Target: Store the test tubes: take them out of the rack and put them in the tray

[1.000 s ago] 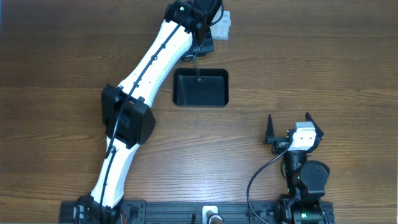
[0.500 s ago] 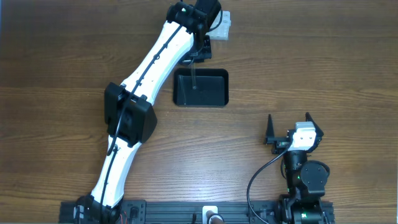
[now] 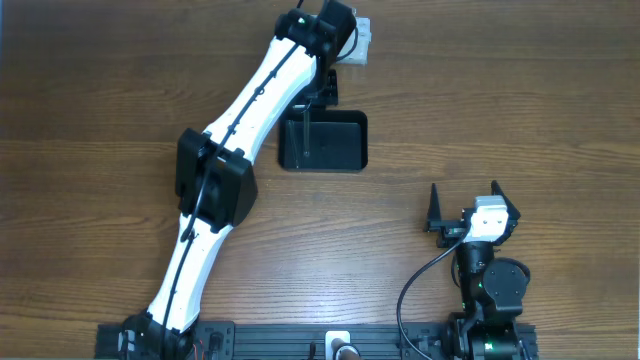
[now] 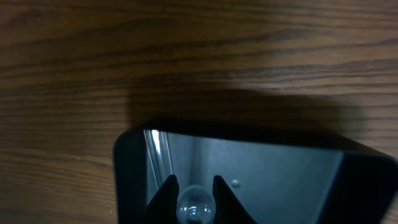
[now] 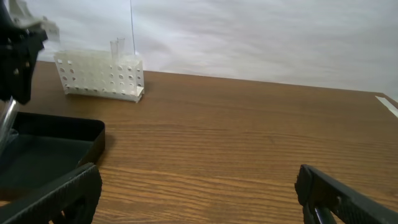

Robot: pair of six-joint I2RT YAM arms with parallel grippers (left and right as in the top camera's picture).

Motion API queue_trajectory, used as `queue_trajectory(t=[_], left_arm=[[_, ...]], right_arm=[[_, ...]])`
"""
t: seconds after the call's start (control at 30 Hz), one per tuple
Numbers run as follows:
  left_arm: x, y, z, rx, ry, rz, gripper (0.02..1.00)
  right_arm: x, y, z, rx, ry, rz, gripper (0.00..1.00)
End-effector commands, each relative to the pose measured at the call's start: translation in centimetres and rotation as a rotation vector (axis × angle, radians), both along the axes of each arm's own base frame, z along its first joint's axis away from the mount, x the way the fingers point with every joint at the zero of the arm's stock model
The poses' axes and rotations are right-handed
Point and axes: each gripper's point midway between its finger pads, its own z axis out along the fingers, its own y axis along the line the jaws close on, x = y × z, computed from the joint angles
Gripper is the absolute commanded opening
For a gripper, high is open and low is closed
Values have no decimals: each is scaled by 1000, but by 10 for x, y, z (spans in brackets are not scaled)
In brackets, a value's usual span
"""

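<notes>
Within the last second the test tube [image 4: 194, 209], clamped in the left hand [image 4: 194, 186], has been shifted over the black tray [image 3: 345, 152] toward its left wall, so release seems near; the right hand [image 3: 466, 202] is parked wide open, well apart.

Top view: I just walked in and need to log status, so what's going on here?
The left gripper holds a test tube pointing down over the black tray, not yet released. The white rack stands beyond the tray with at least two tubes in it. The right gripper sits open near its base, holding nothing.
</notes>
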Motion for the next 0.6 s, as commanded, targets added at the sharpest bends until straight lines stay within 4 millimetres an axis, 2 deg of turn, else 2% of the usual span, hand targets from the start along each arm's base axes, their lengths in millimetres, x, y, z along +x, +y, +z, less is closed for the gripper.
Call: queue_trajectory(t=[0.03,0.6], left_arm=[[1,1,-10,26,11,-17,42],[-3,-2,-17,38,29,-48,40]], right_arm=[[0,0,-2,0,3,1,993],[0,0,-2,0,3,1,993]])
